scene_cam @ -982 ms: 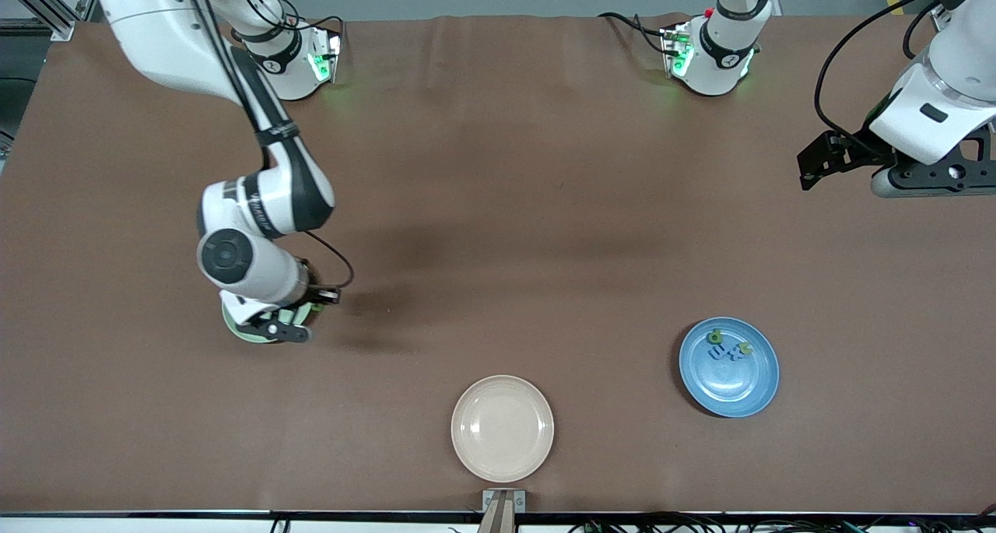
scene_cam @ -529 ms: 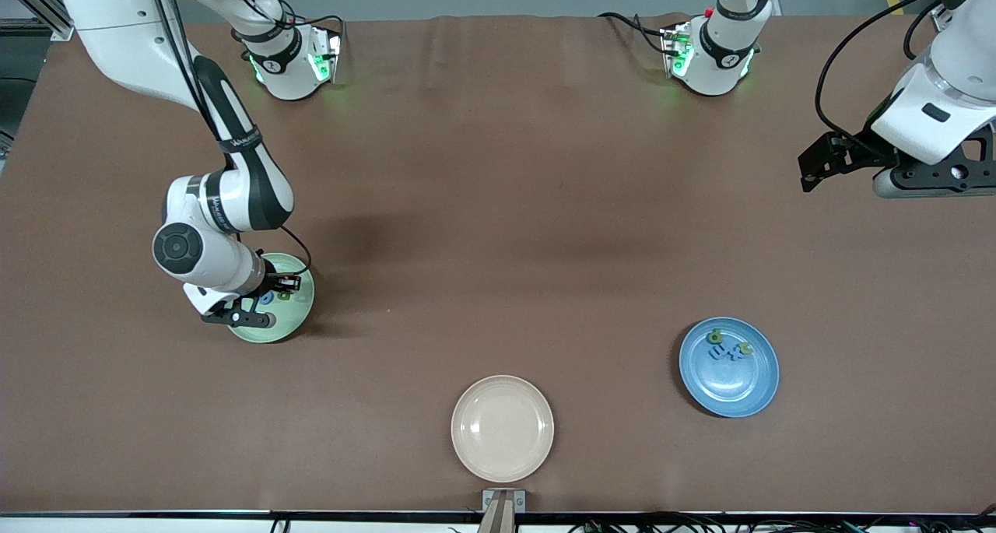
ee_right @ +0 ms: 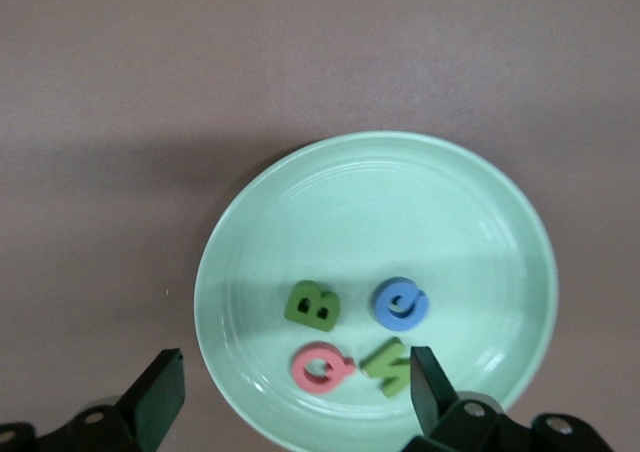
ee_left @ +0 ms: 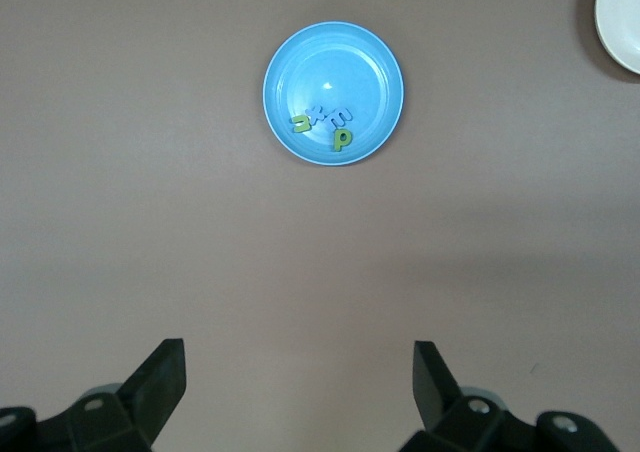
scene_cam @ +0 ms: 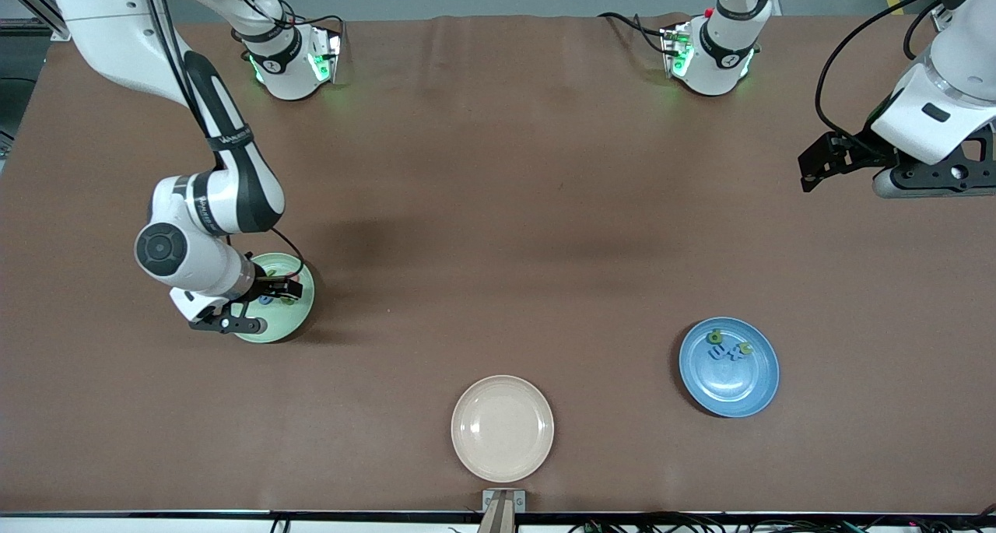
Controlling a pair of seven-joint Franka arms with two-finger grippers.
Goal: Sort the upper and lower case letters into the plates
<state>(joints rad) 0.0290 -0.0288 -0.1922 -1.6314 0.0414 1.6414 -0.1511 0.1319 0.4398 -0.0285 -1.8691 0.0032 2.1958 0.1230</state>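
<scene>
The right gripper [ee_right: 290, 397] hangs over the mint plate [ee_right: 480, 212], fingers spread wide and empty; four letters [ee_right: 312, 305] lie below. The left gripper [ee_left: 300, 387] waits, wide open and empty, over bare table, well apart from the blue plate [ee_left: 350, 62].

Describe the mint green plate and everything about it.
The mint green plate is round, shallow and glossy, lying flat on the brown table toward the right arm's end. In it lie four small letter pieces: a green B, a blue G, a pink Q and a green N. The open right gripper hangs over it, touching nothing.
</scene>
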